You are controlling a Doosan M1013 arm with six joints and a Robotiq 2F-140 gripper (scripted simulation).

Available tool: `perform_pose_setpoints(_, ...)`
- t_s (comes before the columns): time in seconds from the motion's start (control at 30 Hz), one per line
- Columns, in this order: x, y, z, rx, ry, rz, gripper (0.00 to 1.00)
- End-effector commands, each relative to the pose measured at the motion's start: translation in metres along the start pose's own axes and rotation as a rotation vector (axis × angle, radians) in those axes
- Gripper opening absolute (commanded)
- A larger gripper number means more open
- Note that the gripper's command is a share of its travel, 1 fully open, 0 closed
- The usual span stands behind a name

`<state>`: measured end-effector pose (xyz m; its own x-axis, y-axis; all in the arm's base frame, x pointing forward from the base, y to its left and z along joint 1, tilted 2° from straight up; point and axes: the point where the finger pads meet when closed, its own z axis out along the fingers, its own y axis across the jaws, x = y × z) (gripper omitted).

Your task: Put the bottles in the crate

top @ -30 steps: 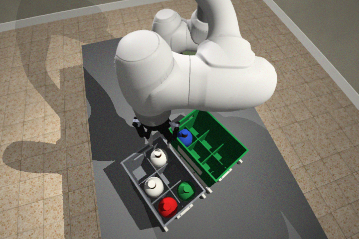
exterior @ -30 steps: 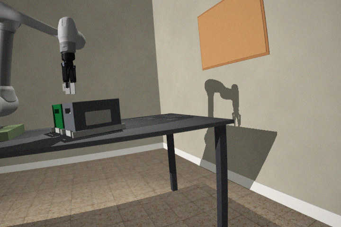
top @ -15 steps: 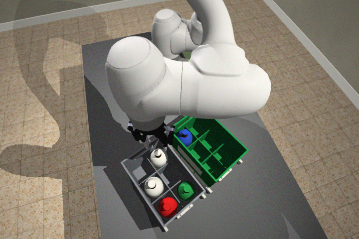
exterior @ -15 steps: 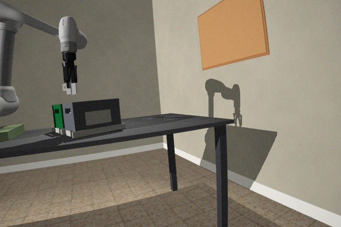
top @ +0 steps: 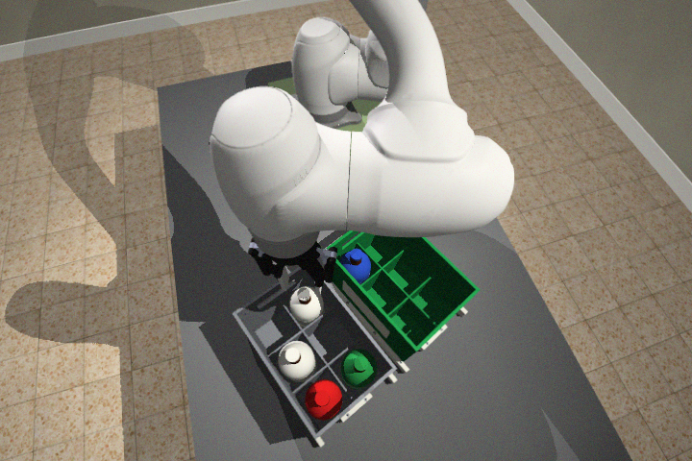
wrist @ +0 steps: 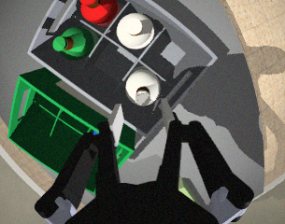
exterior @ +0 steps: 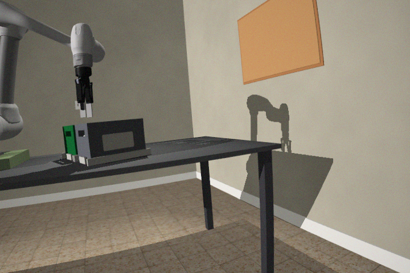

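Black two-finger gripper [top: 298, 272] [exterior: 86, 112] [wrist: 141, 109] w/ pale pads, part-open, nothing held, above grey divided crate [top: 273, 372] [exterior: 115, 136] [wrist: 77, 81]. Nearest white round-shouldered bottle [top: 306, 305] [wrist: 142, 87] upright in crate, just below fingertips. Other white bottle [top: 296, 361] [wrist: 135, 31], red bottle [top: 323, 400] [wrist: 99, 10], green bottle [top: 358, 368] [wrist: 76, 44] farther off, same crate. Blue bottle [top: 356, 265] in adjacent green crate [top: 446, 318] [exterior: 69, 141] [wrist: 50, 153].

Gray crate [top: 282, 376] [exterior: 115, 136] [wrist: 77, 73]: level, lower middle of the top view; four bottles
White bottles [top: 305, 305] [top: 296, 360] [wrist: 142, 88] [wrist: 135, 31]: two, upright, gray crate's upper and left cells
Red bottle [top: 323, 400] [wrist: 99, 11]: upright, its bottom cell
Green bottle [top: 358, 368] [wrist: 76, 43]: upright, lower right
Green crate [top: 446, 317] [exterior: 70, 140] [wrist: 52, 169]: level, right of gray
Blue bottle [top: 356, 265] [wrist: 95, 133]: upright, green crate's upper-left cell
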<state>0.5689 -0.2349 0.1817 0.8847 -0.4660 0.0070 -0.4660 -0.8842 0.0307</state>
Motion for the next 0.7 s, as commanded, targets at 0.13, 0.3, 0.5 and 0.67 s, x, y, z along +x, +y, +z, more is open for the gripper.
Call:
perform_pose_setpoints(0.13,0.0,0.0,0.006,0.0,0.0,0.0,0.38)
perform_pose_setpoints(0.3,0.0,0.0,0.012,0.0,0.0,0.0,0.38)
perform_pose_setpoints(0.5,0.0,0.0,0.02,0.0,0.0,0.0,0.38)
perform_pose_setpoints(0.67,0.0,0.0,0.024,0.0,0.0,0.0,0.38)
